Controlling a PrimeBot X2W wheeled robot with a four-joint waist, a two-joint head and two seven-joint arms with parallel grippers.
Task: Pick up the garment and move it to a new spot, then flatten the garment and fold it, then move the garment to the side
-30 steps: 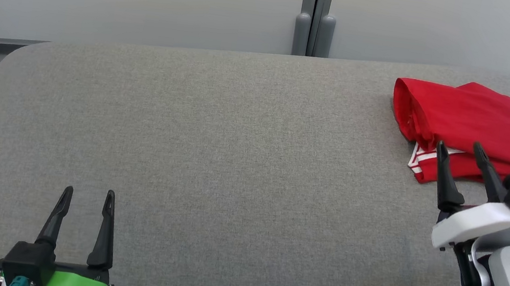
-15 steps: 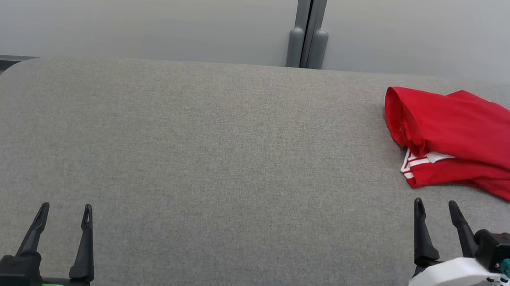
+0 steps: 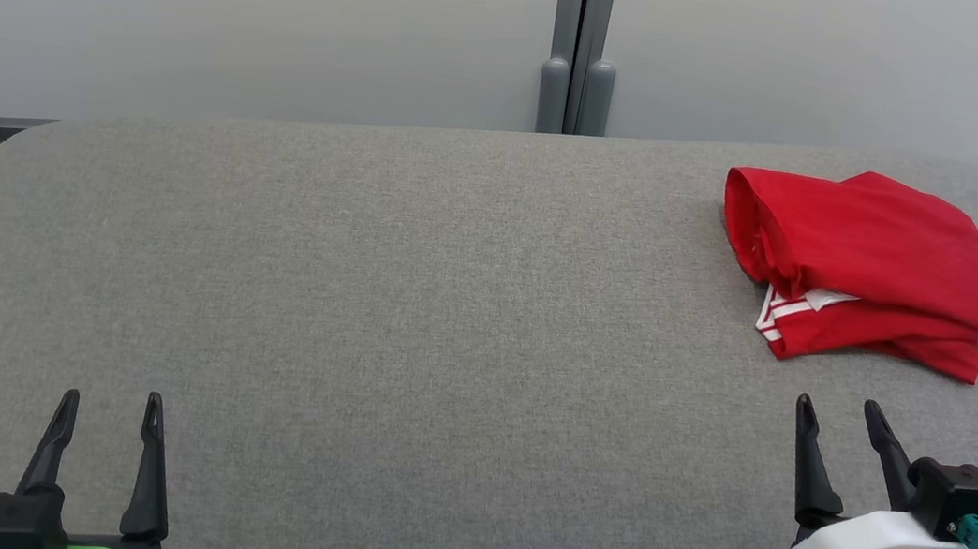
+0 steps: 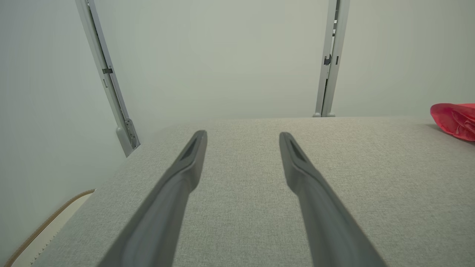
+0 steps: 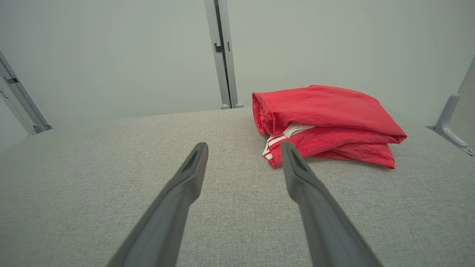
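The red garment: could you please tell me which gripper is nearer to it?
The right gripper, open just short of the garment; the left gripper sits far across the grey cushion.

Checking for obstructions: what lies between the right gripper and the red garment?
Nothing: only bare grey cushion lies between the right gripper and the garment, as the head view and the right wrist view show.

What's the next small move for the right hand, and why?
Probably just park it low: the red garment lies folded at the far right of the grey surface, and the right hand and left hand are both open, empty and clear of it. The job looks done.
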